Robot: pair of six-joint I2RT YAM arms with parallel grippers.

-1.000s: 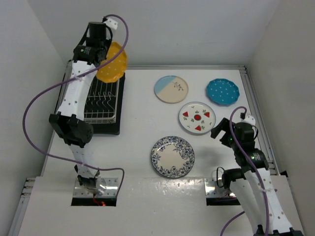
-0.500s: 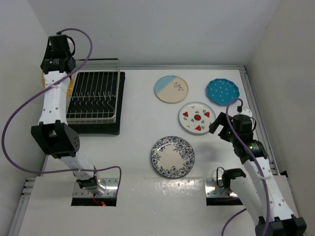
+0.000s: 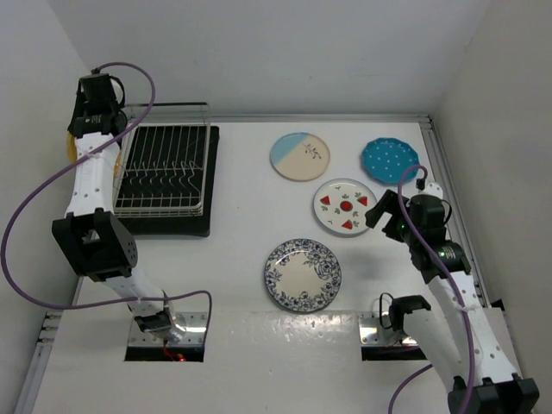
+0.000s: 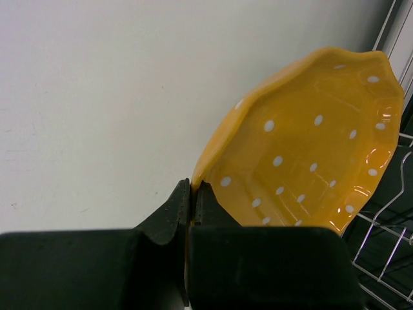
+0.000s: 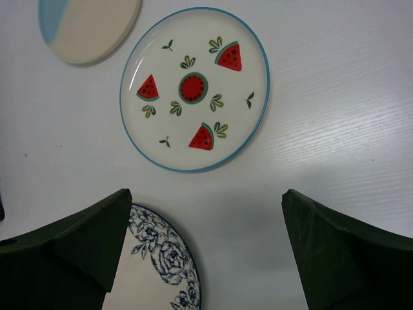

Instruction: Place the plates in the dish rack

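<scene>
Yellow white-dotted scalloped plate [image 4: 303, 148] pinched at its rim by left gripper [image 4: 191, 194], fingers pressed together on the edge. Plate standing on edge and tilted, most of its disc past the fingertips, dotted face toward the wrist camera. Held just off the left side of the dish rack [image 3: 164, 168], near the rack's far left corner, outside the tines. Rack wires just beside the plate's far rim in the wrist view; cannot tell whether touching. Only a sliver of yellow visible behind the arm from above.

Dish rack on black tray [image 3: 185, 226], no plate slotted in.

Right gripper [image 5: 205, 213] spread wide, holding nothing, hovering over the table [image 3: 241, 259], well apart to the right of the dish rack.

- White plate with red watermelon slices [image 5: 193, 87]: flat on the table, well right of the dish rack, just ahead of the right gripper's open fingers, not between them.
- White plate with blue floral pattern [image 3: 302, 275]: flat, right of the dish rack and nearer the arm bases, rim showing beside one right finger in the wrist view.
- Blue-and-cream plate with sprig [image 3: 300, 156]: flat, right of the dish rack, level with its far half.
- Teal white-dotted plate [image 3: 390, 160]: flat, farthest right of the dish rack, beyond the blue-and-cream one.

All four flat plates apart from one another, none touching either gripper.
</scene>
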